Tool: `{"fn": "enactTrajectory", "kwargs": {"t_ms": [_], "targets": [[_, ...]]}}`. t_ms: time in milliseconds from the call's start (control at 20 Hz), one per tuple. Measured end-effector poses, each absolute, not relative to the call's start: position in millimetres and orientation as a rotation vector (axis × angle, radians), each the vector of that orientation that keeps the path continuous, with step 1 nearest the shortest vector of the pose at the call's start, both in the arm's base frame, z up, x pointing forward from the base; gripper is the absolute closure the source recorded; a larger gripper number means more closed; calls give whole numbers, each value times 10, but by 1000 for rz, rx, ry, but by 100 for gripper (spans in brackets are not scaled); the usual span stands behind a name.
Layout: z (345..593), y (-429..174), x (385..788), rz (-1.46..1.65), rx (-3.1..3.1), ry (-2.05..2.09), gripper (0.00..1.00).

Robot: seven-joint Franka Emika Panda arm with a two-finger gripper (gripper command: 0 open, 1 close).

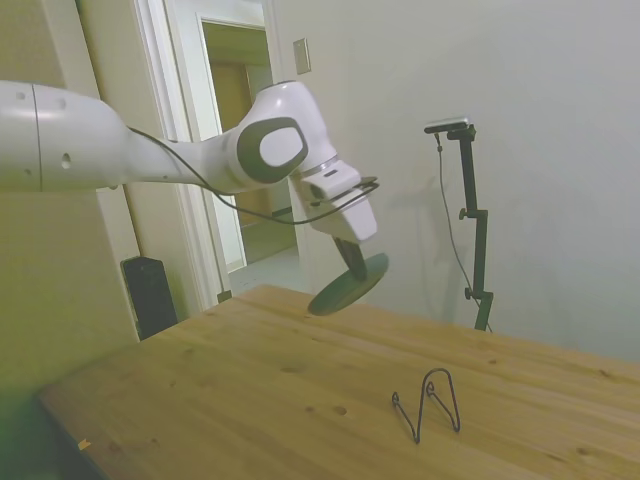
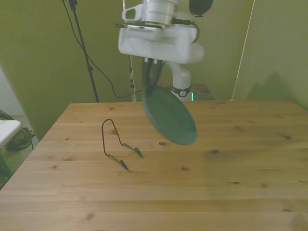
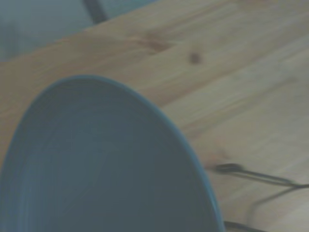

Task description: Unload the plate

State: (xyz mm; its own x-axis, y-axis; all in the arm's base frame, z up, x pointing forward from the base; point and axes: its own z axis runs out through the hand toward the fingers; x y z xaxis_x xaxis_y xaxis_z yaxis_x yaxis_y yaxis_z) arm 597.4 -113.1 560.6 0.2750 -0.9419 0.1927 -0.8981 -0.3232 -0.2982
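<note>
The dark green plate hangs tilted in the air well above the wooden table. My gripper is shut on the plate's upper rim. The plate is clear of the thin black wire stand, which sits empty on the table to the front view's left of the plate. In the wrist view the plate fills the lower part of the picture, with a bit of the wire stand beyond its edge.
Bare table surface lies all around the wire stand. A wall stands behind the table, and a doorway opens at the back in the side view.
</note>
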Motion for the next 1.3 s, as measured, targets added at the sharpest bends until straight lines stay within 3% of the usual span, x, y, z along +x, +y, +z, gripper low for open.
{"fn": "enactTrajectory", "kwargs": {"t_ms": [200,400,750,1000,1050,1300], "targets": [[4973,-683,6066,-359,-2291,1613,100],[4491,-675,6176,-206,-2243,1563,100],[3924,-941,6115,-93,-2282,1524,100],[3658,-1019,6027,-55,-2306,1534,100],[3636,-1026,6018,-52,-2311,1531,0],[3603,-1072,6000,-50,-2318,1529,0]]}}
